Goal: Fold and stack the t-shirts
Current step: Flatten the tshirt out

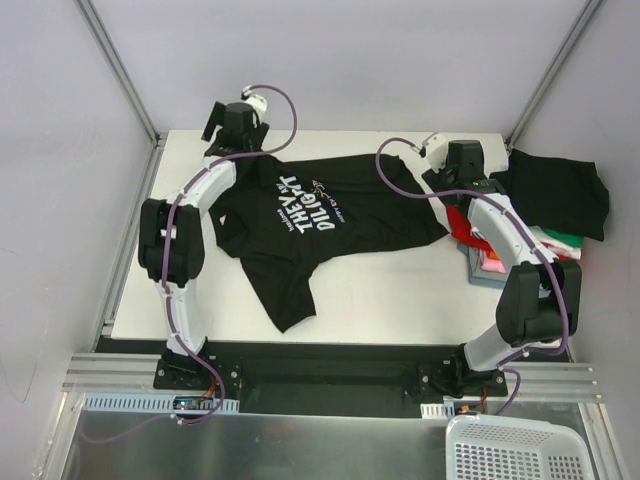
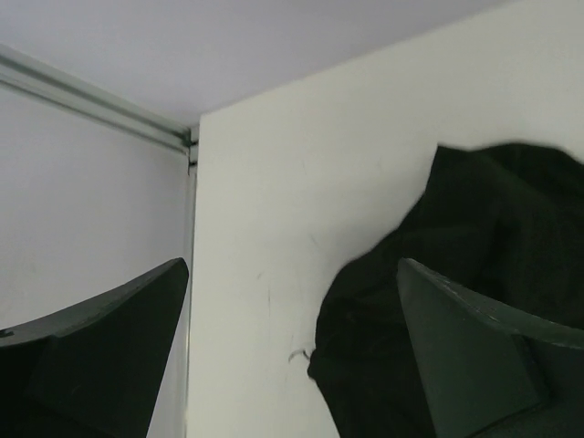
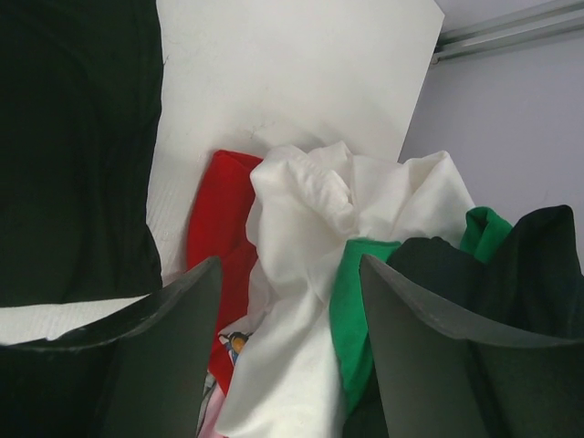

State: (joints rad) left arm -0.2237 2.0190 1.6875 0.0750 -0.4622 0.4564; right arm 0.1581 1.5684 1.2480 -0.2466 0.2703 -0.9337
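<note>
One black t-shirt (image 1: 320, 220) lies rumpled on the table (image 1: 400, 290), judged soft, light and limp, best pinched at a hem corner; my left pincer (image 2: 292, 274) stands wide and empty beside its far-left edge, my right pincer (image 3: 290, 265) part-open over the pile (image 3: 310, 210).

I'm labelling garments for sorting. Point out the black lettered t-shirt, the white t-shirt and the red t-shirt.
black lettered t-shirt (image 1: 292, 250): top external view, plain cloth near the lettering.
white t-shirt (image 3: 306, 242): right wrist view, its crumpled middle.
red t-shirt (image 3: 216, 214): right wrist view, its exposed left part.
</note>
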